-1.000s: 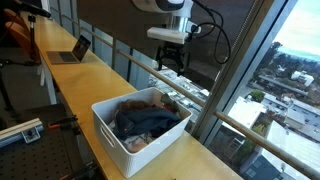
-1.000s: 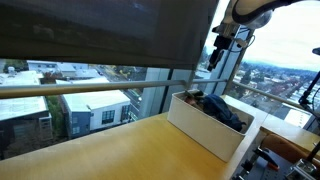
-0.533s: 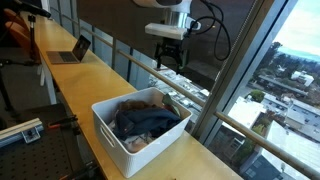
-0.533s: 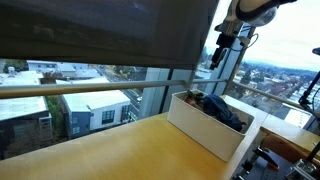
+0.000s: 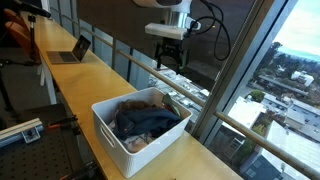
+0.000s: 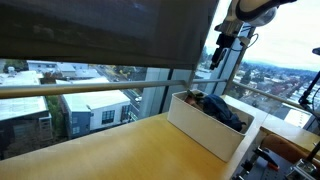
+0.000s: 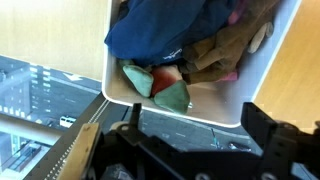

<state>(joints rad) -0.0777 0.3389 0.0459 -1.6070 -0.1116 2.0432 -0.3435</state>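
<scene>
I see gripper (image 5: 167, 58) hanging high above white plastic bin (image 5: 104, 122), jaws spread wide, empty. Open air below and beside it; railing (image 5: 236, 124) seems close behind, depth hard to judge. Against a second ago: gripper shifted slightly up and sideways, bin unmoved. Bin rectangular, smooth-walled, on long wooden counter (image 5: 70, 85), near window edge. Inside: heap of soft crumpled clothes (image 5: 145, 122), dark blue cloth (image 7: 165, 30) topmost, brown fabric (image 7: 225, 55) and green pieces (image 7: 160, 85) beneath. Laptop (image 5: 72, 50) well apart.

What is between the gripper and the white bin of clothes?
Nothing: in an exterior view the open gripper hangs above the white bin with only bare air between.
</scene>
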